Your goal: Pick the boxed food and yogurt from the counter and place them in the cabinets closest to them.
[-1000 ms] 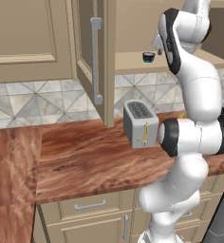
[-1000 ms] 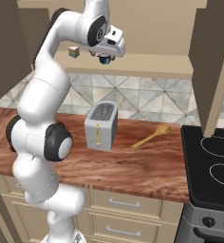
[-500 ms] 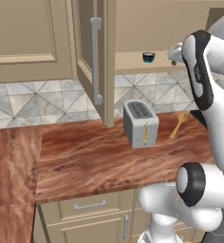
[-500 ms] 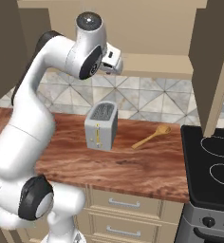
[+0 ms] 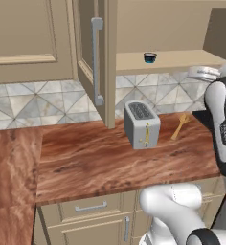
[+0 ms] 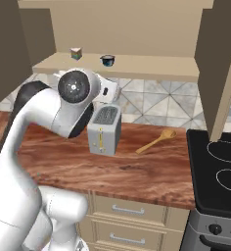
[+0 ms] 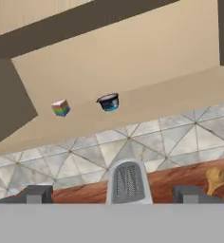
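One yogurt (image 7: 108,102) on the cabinet shelf (image 7: 180,95), well beyond the empty, spread tool (image 7: 111,194).

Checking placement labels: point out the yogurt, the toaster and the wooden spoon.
yogurt (image 6: 107,60), right base view, side of the cup on the cabinet shelf.
toaster (image 6: 104,130), right base view, front face.
wooden spoon (image 6: 156,140), right base view, handle near the bowl.

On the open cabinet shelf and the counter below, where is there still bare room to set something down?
The shelf is bare from the yogurt rightward to the cabinet side; its left end, with the small box, is tighter. On the counter, the stretch left of and in front of the toaster is free. Between toaster and wooden spoon is a narrower gap.
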Motion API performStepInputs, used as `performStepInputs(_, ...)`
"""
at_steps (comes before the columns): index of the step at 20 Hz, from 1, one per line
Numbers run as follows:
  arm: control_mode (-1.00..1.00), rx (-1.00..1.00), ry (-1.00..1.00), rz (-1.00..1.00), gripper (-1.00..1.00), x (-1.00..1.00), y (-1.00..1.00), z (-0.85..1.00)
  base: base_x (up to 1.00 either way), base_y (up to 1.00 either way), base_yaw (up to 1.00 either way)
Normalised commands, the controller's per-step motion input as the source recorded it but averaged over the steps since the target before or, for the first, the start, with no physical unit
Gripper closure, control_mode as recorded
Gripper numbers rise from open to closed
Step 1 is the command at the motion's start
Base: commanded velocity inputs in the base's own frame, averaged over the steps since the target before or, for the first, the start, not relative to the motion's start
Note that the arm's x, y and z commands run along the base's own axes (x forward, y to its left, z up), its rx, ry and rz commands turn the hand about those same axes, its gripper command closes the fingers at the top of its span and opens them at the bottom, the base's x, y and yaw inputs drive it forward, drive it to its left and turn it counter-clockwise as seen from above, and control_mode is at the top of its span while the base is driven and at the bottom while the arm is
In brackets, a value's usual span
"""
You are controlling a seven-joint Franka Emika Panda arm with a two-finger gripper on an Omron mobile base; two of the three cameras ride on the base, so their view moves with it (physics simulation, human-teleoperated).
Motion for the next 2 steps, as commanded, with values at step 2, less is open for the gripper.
performStepInputs(2,-1.0,0.0,-0.34,-0.11,-1.0,-0.56,-0.13,0.12,0.0,0.0,0.0)
